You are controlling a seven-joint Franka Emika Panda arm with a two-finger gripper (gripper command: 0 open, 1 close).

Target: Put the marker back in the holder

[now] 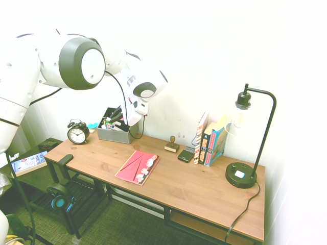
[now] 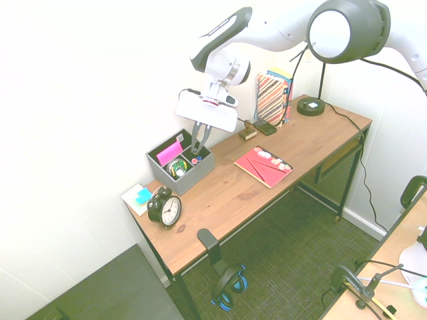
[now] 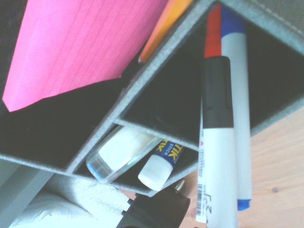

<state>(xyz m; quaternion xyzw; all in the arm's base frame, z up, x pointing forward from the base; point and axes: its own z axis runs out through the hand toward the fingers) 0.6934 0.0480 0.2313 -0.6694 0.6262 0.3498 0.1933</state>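
gripper (image 2: 197, 151): fingers apparently pinching slim white marker (image 3: 216, 156) | black cap inside grey, felt-like rectangular holder (image 2: 200, 169) | 1 pink pad (image 3: 85, 42) behind divider

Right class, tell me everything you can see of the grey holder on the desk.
The grey holder is a small rectangular box, matte and felt-like, split by thin walls into compartments. It stands upright on the wooden desk near the wall, beside the black alarm clock. One compartment holds a pink pad, another a glue stick, another markers. The pincer hangs over it, lowering a black-capped marker in.
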